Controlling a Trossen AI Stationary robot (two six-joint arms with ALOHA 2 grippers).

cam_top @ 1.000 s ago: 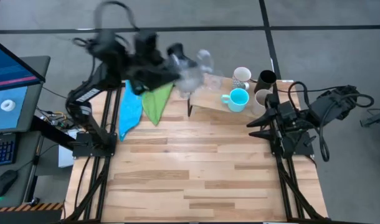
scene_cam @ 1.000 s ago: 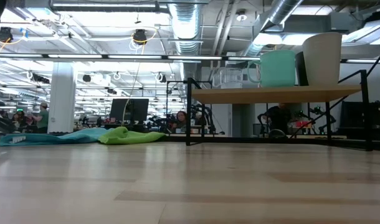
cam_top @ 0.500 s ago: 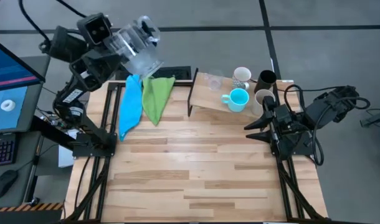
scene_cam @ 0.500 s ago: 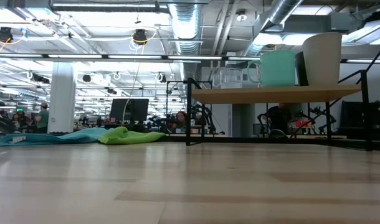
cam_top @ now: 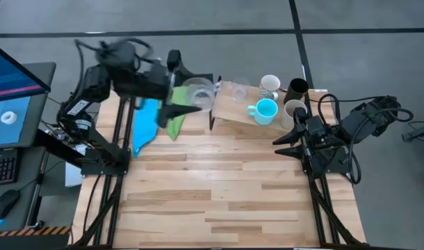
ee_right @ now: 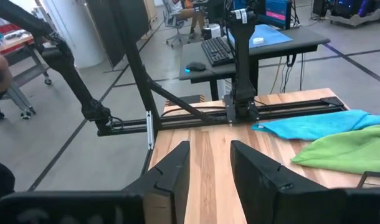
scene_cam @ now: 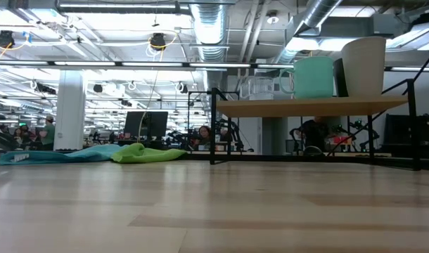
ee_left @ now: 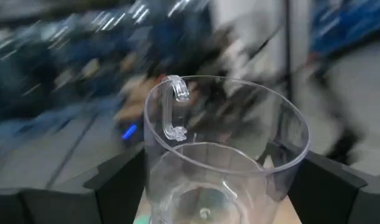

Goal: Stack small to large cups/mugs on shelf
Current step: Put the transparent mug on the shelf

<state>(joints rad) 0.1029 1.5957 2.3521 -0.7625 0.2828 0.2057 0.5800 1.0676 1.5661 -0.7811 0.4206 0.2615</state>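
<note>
My left gripper (cam_top: 190, 98) is shut on a clear handled cup (cam_top: 199, 93), above the table just left of the shelf (cam_top: 229, 111); the wrist view shows the cup (ee_left: 222, 143) between the fingers. On the shelf stand another clear cup (cam_top: 237, 90), a white mug (cam_top: 270, 85), a tall black cup (cam_top: 296, 88), a beige tumbler (cam_top: 293, 110) and a cyan mug (cam_top: 265, 111). The low view shows the shelf (scene_cam: 313, 106) with the cyan mug (scene_cam: 314, 77) and tumbler (scene_cam: 363, 67). My right gripper (cam_top: 284, 143) waits open and empty to the right of the shelf. My left gripper pinches the clear cup between its two fingers (ee_left: 118, 180), one on each side of the lower outer wall (ee_left: 154, 186). The fingers come roughly level from the table's left. The cup is lifted clear and tilted, its mouth toward the wrist camera and its handle (ee_left: 174, 112) on the far side.
A blue cloth (cam_top: 145, 125) and a green cloth (cam_top: 174, 121) lie on the table left of the shelf, under my left arm. The wide plank table (cam_top: 219, 187) stretches toward the near edge. A desk with a monitor stands off the left side.
My left gripper, holding the clear cup all along, has swung up and away toward the table's far left, then come back down to the right toward the shelf's left end. The cup has turned with it and stays clear of the table.
</note>
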